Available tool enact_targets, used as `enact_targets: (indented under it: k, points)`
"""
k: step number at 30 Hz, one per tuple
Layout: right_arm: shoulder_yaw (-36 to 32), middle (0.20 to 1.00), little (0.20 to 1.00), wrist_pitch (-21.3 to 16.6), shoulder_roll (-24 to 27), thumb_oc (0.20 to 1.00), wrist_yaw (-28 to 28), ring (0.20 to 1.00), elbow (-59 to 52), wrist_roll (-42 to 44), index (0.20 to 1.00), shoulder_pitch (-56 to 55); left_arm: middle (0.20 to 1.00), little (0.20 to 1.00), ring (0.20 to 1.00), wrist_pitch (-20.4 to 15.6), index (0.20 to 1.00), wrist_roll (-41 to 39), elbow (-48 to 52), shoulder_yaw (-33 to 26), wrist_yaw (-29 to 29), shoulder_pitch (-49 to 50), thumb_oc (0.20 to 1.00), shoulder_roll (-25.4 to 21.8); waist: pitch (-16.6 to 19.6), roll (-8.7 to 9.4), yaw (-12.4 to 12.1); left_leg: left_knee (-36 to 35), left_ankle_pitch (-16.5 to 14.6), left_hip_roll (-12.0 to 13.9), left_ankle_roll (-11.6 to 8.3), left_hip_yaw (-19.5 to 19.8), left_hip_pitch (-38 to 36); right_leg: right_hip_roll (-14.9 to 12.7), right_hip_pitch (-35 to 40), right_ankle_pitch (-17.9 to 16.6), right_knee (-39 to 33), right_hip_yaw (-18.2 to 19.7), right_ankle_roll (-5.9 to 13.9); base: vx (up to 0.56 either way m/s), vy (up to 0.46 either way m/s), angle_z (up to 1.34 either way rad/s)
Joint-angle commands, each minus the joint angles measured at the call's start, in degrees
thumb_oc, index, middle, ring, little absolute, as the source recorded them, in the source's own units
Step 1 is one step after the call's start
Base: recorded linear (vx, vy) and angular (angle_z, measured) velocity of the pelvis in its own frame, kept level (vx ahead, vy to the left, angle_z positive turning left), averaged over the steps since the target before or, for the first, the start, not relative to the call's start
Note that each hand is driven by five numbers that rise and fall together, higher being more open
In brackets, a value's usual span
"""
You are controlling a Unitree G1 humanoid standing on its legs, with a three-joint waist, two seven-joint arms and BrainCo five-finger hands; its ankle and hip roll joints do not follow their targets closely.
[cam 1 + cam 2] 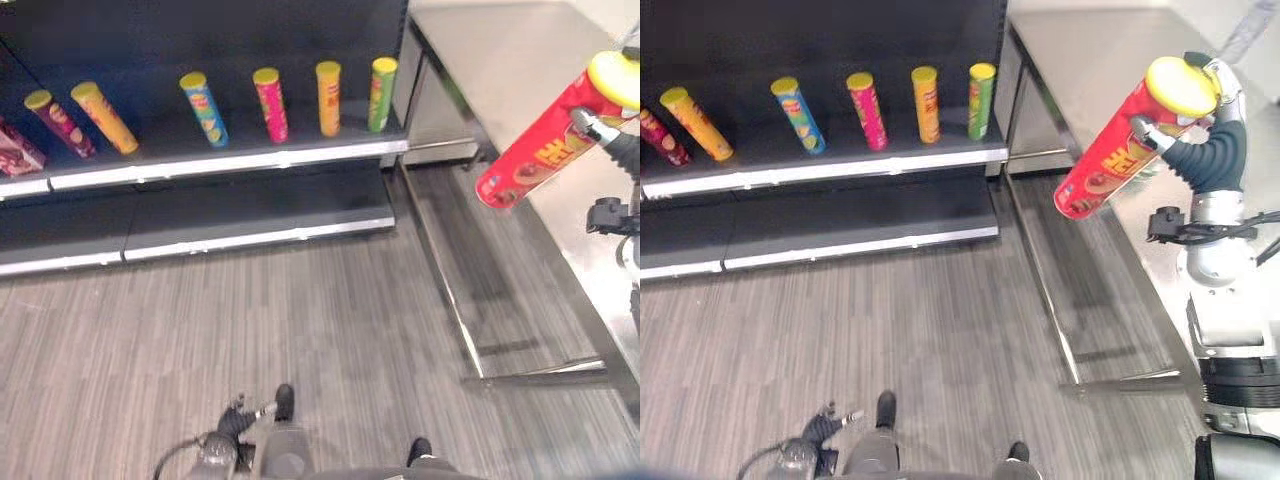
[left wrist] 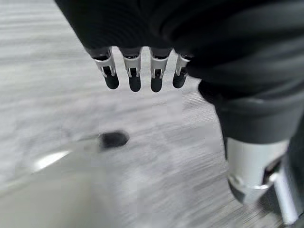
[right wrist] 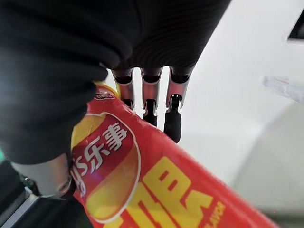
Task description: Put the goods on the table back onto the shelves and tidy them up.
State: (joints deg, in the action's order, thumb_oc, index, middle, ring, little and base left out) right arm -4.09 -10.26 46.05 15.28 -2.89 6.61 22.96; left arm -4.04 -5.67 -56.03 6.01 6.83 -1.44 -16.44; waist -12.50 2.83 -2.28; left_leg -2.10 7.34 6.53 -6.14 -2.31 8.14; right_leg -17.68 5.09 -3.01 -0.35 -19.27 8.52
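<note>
The right hand [image 1: 1200,135] is gripping a red can [image 1: 1118,150] with a yellow lid, its fingers [image 3: 172,118] curling round the can near the lidded end. The can is hanging tilted in the air above the near left edge of the metal surface [image 1: 1100,50], its lid end raised and its base pointing down toward the floor [image 1: 890,320]. The left hand [image 2: 137,71] is hanging low over the floor, holding nothing, its fingers relaxed and nearly straight. Along the front edge of the dark shelf [image 1: 230,160], cans are standing in a row: a green can [image 1: 381,94] at the end nearest the surface, then an orange can [image 1: 328,98], a pink can [image 1: 270,104], a blue can [image 1: 204,108], a yellow can [image 1: 103,117] and a maroon can [image 1: 59,123].
</note>
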Motion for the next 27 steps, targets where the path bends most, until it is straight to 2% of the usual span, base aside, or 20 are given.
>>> enact_targets:
  k: [1,4,5,6,7,8,10,11,12,13,15,16,18,19,20,22,23,24,25,27]
  points:
    - [1.13,0.2,0.2,-2.44,3.69,0.2,1.93,0.2,-2.03,-0.51,0.2,7.72,1.0,1.0,1.0,-0.97,1.0,-1.28,-0.51,-0.9,1.71,1.07,1.0,-3.57,4.63,-0.68,-2.11,2.14,-6.65,2.93,-3.74,-0.93,-1.47,-1.81,-4.41,3.1,3.22,6.66,6.03,0.03,0.277,0.04]
    - [-0.48,0.2,0.2,-2.12,4.77,0.2,1.25,0.2,-3.13,-0.83,0.2,5.75,1.0,1.0,1.0,-0.64,1.0,-1.3,-0.91,-1.21,1.28,1.56,1.0,-3.83,4.73,0.15,-2.15,1.51,-6.48,0.0,-1.99,-0.01,-2.38,5.5,-3.62,8.49,5.66,13.71,4.54,0.11,0.229,0.26]
    - [-2.34,0.2,0.2,-1.94,5.9,0.2,0.51,0.2,-3.41,-0.79,0.2,3.25,1.0,1.0,1.0,-0.26,1.0,-0.74,-1.55,-0.99,0.57,2.18,1.0,-3.37,4.63,0.81,-1.62,1.21,-6.32,-2.3,-0.62,1.91,-2.71,12.45,-3.61,11.61,5.97,18.61,2.43,0.14,0.16,0.32]
    - [-2.52,0.2,0.2,-1.93,5.9,0.2,0.47,0.2,-3.52,-0.76,0.2,3.0,1.0,1.0,1.0,-0.25,1.0,-0.73,-1.53,-0.89,0.55,2.22,1.0,-3.4,4.58,0.82,-1.67,1.19,-6.47,-2.28,-0.66,1.98,-2.89,12.48,-3.52,11.88,6.2,18.56,2.35,0.13,0.139,0.64]
    - [-3.41,0.2,0.2,-2.0,6.49,0.2,0.29,0.2,-3.61,-0.77,0.2,1.86,1.0,1.0,1.0,-0.08,1.0,-0.49,-1.74,-0.63,0.21,2.44,1.0,-3.08,4.14,1.06,-1.42,0.98,-6.55,-3.4,-0.18,2.82,-3.29,15.61,-3.94,12.18,6.08,20.39,1.11,0.1,0.05,0.77]
    - [-4.71,0.2,0.2,-2.19,7.35,0.2,-0.27,0.2,-4.08,-0.68,0.2,0.14,1.0,1.0,1.0,-0.1,1.0,-0.23,-1.47,-0.25,-0.49,2.66,1.0,-2.86,3.33,1.29,-1.5,1.15,-7.09,-5.34,0.49,4.36,-3.83,18.24,-3.86,11.87,4.68,20.92,-1.05,0.09,0.053,0.72]
    - [-5.58,0.2,0.2,-2.68,6.7,0.2,-0.48,0.2,-4.56,0.14,0.2,-0.77,1.0,1.0,1.0,-0.2,1.0,-0.36,-1.33,-0.09,-0.73,3.07,1.0,-2.23,1.85,1.64,-1.74,3.98,-8.55,-6.62,0.38,6.81,-3.27,18.95,-2.85,11.7,3.8,19.77,-1.75,0.05,-0.06,1.23]
    - [-5.69,0.2,0.2,-2.68,6.68,0.2,-0.5,0.2,-4.62,0.15,0.2,-0.89,1.0,1.0,1.0,-0.18,1.0,-0.36,-1.3,-0.04,-0.74,3.08,1.0,-2.26,1.76,1.63,-1.51,4.39,-8.76,-6.7,0.37,7.1,-3.14,18.92,-2.62,11.69,3.64,19.47,-1.75,0.05,-0.097,1.41]
    - [-6.48,0.2,0.2,-2.76,7.08,0.2,-0.71,0.2,-4.51,0.27,0.2,-1.91,1.0,1.0,1.0,-0.38,1.0,-0.66,-0.25,0.31,-1.05,3.27,1.0,-1.18,0.34,1.69,-1.41,9.22,-9.95,-7.66,-0.48,7.85,-1.55,18.51,-2.01,11.42,2.94,17.69,-1.89,0.05,-0.017,0.74]
    - [-6.77,0.2,0.2,-2.72,7.19,0.2,-0.82,0.2,-4.44,0.26,0.2,-2.2,1.0,1.0,1.0,-0.37,1.0,-0.62,0.02,0.61,-1.27,3.55,1.0,-0.89,0.0,1.51,-1.35,10.94,-10.26,-7.86,-0.74,7.98,-0.83,18.26,-1.5,11.4,2.7,16.85,-1.84,0.05,-0.015,0.93]
    - [-7.01,0.2,0.2,-2.45,7.42,0.2,-1.11,0.2,-4.28,0.59,0.2,-2.76,1.0,1.0,1.0,-0.45,1.0,-1.05,0.51,0.54,-1.38,4.22,1.0,-0.43,-0.08,1.17,-1.13,12.54,-10.69,-7.65,-0.89,7.64,0.06,18.02,-0.48,11.52,2.25,15.67,-1.76,0.1,0.084,0.89]
    - [-8.01,0.2,0.2,-2.2,7.58,0.2,-1.52,0.2,-4.42,0.84,0.2,-3.98,1.0,1.0,1.0,-0.66,1.0,-2.67,1.17,-0.19,-1.65,5.11,1.0,-0.05,-0.07,0.81,-1.14,12.76,-9.67,-5.77,-1.77,6.87,1.21,17.19,0.47,12.25,2.04,14.46,-1.41,0.23,0.249,0.43]
    - [-9.45,0.2,0.2,-2.27,7.39,0.2,-1.49,0.2,-4.78,0.91,0.2,-5.13,1.0,1.0,1.0,-0.74,1.0,-2.81,1.08,-0.37,-1.43,5.13,1.0,-0.25,0.71,0.78,-1.32,9.46,-6.11,-0.23,-2.99,6.19,3.52,15.47,0.87,14.01,1.87,13.24,-0.22,0.27,0.317,0.21]
    - [-10.13,0.2,0.2,-2.2,7.52,0.2,-1.07,0.2,-4.72,0.63,0.2,-5.67,1.0,1.0,1.0,-0.8,1.0,-2.56,1.14,-0.17,-1.29,4.75,1.0,-0.61,1.32,0.74,-1.22,6.14,-4.03,3.54,-4.11,5.88,5.45,14.05,1.42,15.7,1.72,13.0,0.62,0.2,0.215,0.02]
    - [-10.15,0.2,0.2,-2.21,7.52,0.2,-1.05,0.2,-4.71,0.62,0.2,-5.71,1.0,1.0,1.0,-0.81,1.0,-2.57,1.11,-0.14,-1.28,4.75,1.0,-0.61,1.43,0.8,-1.26,5.88,-3.93,3.54,-4.19,5.82,5.37,14.03,1.33,15.81,1.78,13.01,0.59,0.26,0.256,-0.04]
    - [-10.42,0.2,0.2,-2.05,7.52,0.2,-0.46,0.2,-4.49,0.03,0.2,-6.17,1.0,1.0,1.0,-0.94,1.0,-2.65,1.03,-0.41,-0.77,4.72,1.0,-0.91,2.14,0.76,-1.19,3.23,-2.62,7.48,-5.82,5.72,7.35,11.75,2.82,17.26,1.5,13.66,1.99,0.35,0.343,-0.03]
    - [-10.69,0.2,0.2,-1.69,7.27,0.2,-0.31,0.2,-4.8,-0.79,0.2,-6.99,1.0,1.0,1.0,-1.11,1.0,-3.1,1.44,-1.04,-0.16,4.78,1.0,-1.18,2.77,0.15,-1.12,1.91,-0.95,10.22,-7.48,6.24,8.3,9.51,4.53,17.85,1.22,14.46,3.32,0.36,0.36,-0.14]
    - [-10.77,0.2,0.2,-1.65,7.22,0.2,-0.31,0.2,-4.91,-0.82,0.2,-7.15,1.0,1.0,1.0,-1.11,1.0,-3.1,1.46,-0.99,-0.15,4.84,1.0,-1.2,2.75,0.2,-1.24,1.64,-0.87,10.26,-7.55,6.1,8.01,9.49,4.65,17.88,1.16,14.53,3.3,0.36,0.432,-0.27]
    - [-10.93,0.2,0.2,-1.5,6.92,0.2,-0.12,0.2,-4.9,-1.48,0.2,-7.41,1.0,1.0,1.0,-1.03,1.0,-2.68,1.85,-1.07,0.04,4.83,1.0,-1.49,2.99,-0.29,-1.36,2.19,-0.06,11.33,-8.46,6.55,8.75,7.76,5.87,18.06,1.0,14.65,4.34,0.26,0.378,-0.29]
    - [-10.05,0.2,0.2,-0.93,5.76,0.2,-1.18,0.2,-5.87,-2.03,0.2,-7.01,1.0,1.0,1.0,-1.08,1.0,-1.85,2.81,-0.82,-0.27,5.15,1.0,-1.82,3.75,-1.39,-1.51,4.89,0.31,11.77,-8.86,7.14,7.76,4.41,7.25,16.61,0.61,15.65,5.83,0.34,0.551,-0.5]
